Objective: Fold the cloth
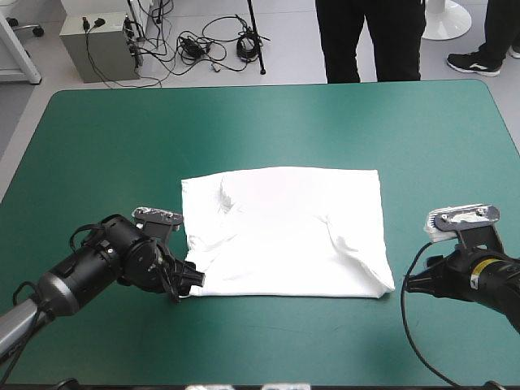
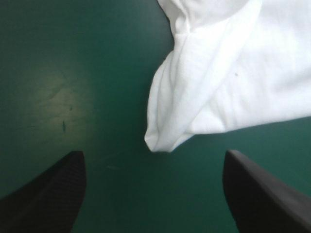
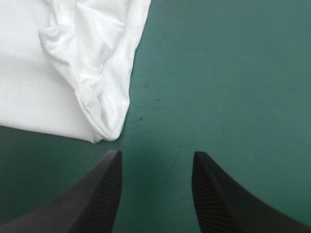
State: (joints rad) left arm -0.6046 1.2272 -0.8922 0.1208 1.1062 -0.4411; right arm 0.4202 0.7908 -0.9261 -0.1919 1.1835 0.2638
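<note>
Folded T-shirt (image 1: 284, 231) mid-bench (image 1: 97, 146), both arms stretched low toward its near corners.
Left gripper (image 2: 154, 152) and right gripper (image 3: 156, 152): fingers (image 2: 53, 194) apart, a shirt corner just ahead of each.

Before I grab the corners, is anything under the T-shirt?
The T-shirt lies flat on the teal-green cover, which shows all around it. Whatever lies beneath its folded layers is covered and cannot be seen.
</note>
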